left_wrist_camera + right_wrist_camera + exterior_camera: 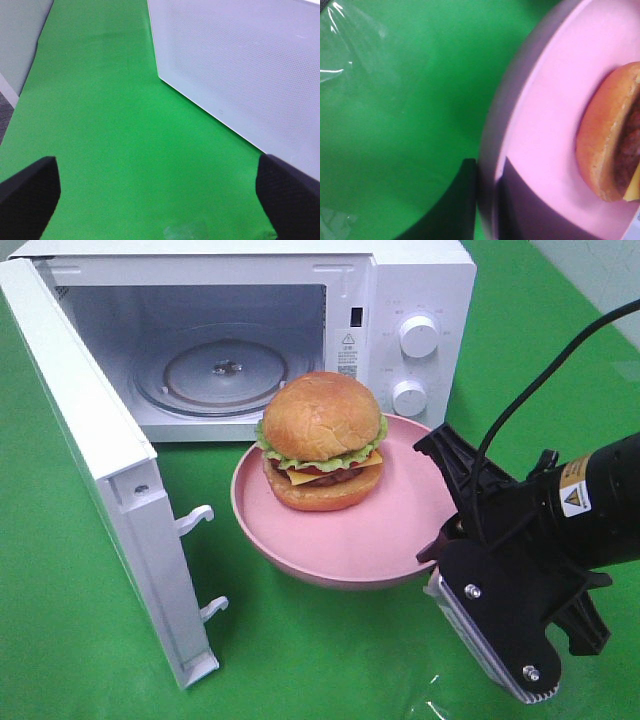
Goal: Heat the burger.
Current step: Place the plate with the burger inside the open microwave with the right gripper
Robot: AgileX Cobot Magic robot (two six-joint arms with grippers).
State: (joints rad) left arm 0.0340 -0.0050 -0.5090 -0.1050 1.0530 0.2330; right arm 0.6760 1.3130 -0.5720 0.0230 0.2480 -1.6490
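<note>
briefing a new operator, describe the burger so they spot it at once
Find the white microwave oven, door open, on the green cloth. Before it sits a round pink plate; on it is the burger, a glossy golden-brown domed bun over lettuce and cheese, the only food there.

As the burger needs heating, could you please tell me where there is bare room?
Bare: the glass turntable inside the microwave, and the green cloth in front of the plate, between the open door and the right hand. Crowded: the gap between door and plate, and the plate's rim where that hand grips.
</note>
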